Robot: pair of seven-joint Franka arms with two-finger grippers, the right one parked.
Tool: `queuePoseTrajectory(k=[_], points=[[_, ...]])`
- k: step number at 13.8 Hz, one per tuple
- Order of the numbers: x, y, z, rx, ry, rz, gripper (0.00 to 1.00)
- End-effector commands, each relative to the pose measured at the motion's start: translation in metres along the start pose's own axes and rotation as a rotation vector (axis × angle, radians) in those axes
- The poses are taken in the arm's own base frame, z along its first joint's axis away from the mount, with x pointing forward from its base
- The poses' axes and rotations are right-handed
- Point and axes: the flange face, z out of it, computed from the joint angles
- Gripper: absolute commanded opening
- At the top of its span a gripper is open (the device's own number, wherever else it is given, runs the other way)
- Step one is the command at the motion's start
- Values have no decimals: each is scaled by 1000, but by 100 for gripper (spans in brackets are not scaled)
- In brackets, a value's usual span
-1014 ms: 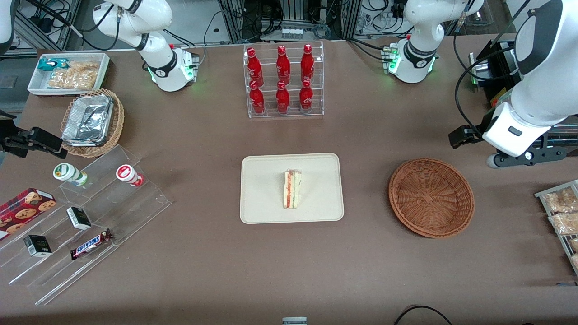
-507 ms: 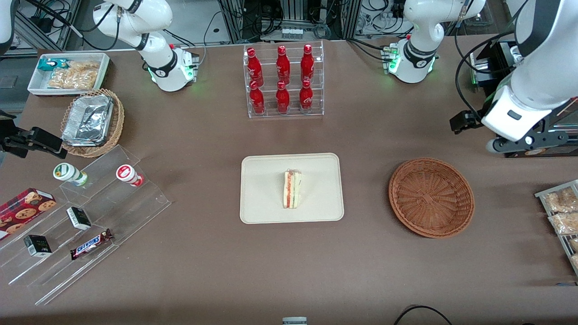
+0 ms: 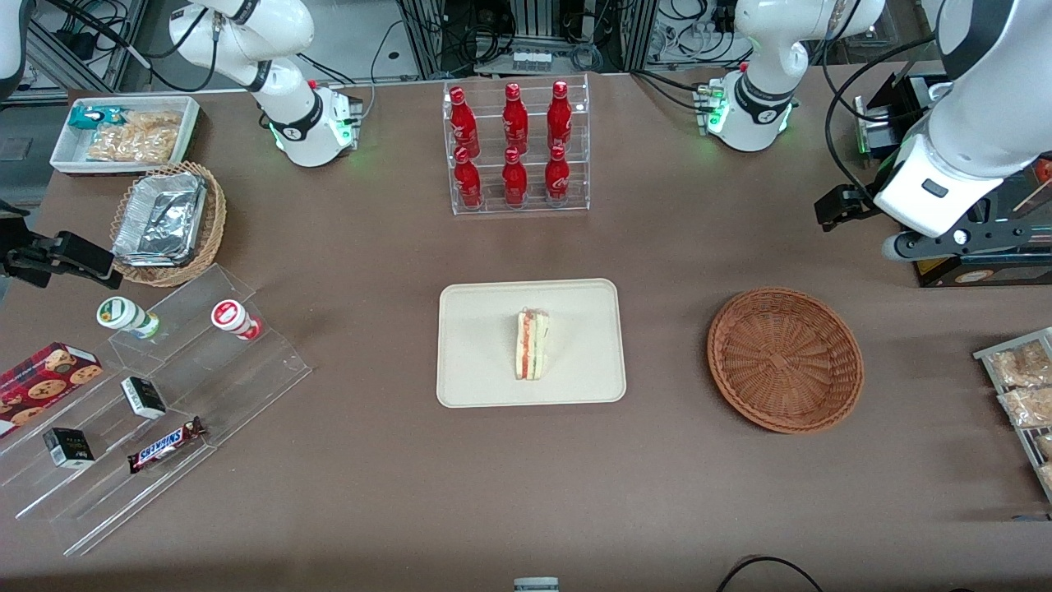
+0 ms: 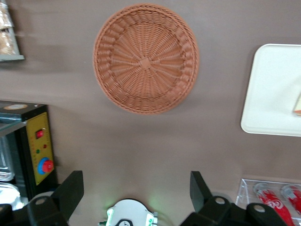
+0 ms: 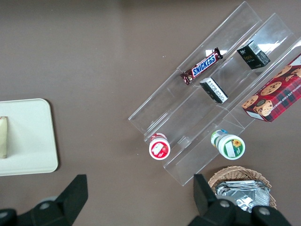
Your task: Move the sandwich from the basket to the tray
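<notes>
The sandwich (image 3: 532, 344) lies on the tray (image 3: 477, 370) at frame centre; the basket (image 3: 785, 358) is empty. The gripper (image 4: 136, 188), fingers spread and holding nothing, hangs at upper right. Little risk remains beyond a sweeping arm nudging the basket.

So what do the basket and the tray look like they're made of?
The basket looks like woven wicker or rattan: reddish-brown strands radiate from the centre, with a matte finish. It is empty. The tray looks like moulded fibre or plastic, I can't tell which: plain cream, smooth, matte, with rounded corners. The sandwich lies on it. The hand hangs open, above the table, farther from the front camera than the basket.
</notes>
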Motion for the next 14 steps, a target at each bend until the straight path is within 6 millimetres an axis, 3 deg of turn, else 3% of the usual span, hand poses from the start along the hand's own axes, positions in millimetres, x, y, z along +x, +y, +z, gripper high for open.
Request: queuePoseTrajectory(k=[1,14], points=[[-2,-1,-1,-32,-12,7,100],[0,-1,-4,-34,-2,3,100]])
